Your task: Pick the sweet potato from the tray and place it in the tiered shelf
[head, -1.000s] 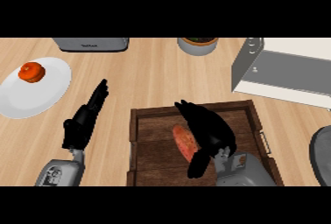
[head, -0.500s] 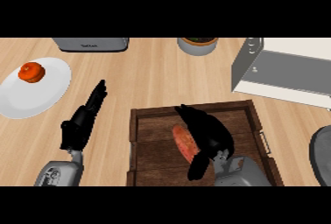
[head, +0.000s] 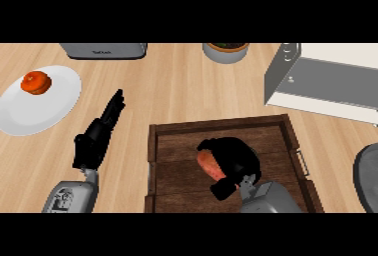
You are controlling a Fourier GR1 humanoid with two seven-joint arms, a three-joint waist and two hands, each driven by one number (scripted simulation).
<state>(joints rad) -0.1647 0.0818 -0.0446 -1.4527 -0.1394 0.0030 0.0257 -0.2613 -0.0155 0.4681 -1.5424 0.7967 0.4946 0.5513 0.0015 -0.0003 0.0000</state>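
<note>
Right hand (head: 235, 161) newly curled round sweet potato (head: 209, 164)

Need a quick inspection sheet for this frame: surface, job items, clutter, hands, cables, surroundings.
Surface: light wooden counter.
Job's things: sweet potato lies in the dark wooden tray, partly hidden by the hand; grey tiered shelf at upper right, apart from the tray.
Clutter: white plate at left carrying a red-orange fruit; toaster and a pot at the far edge; a dark round object at the right edge.
Hands: right hand curled round the sweet potato; left hand open, fingers straight, beside the tray.
Cables: nothing seen.
Surroundings: nothing seen beyond the counter.
</note>
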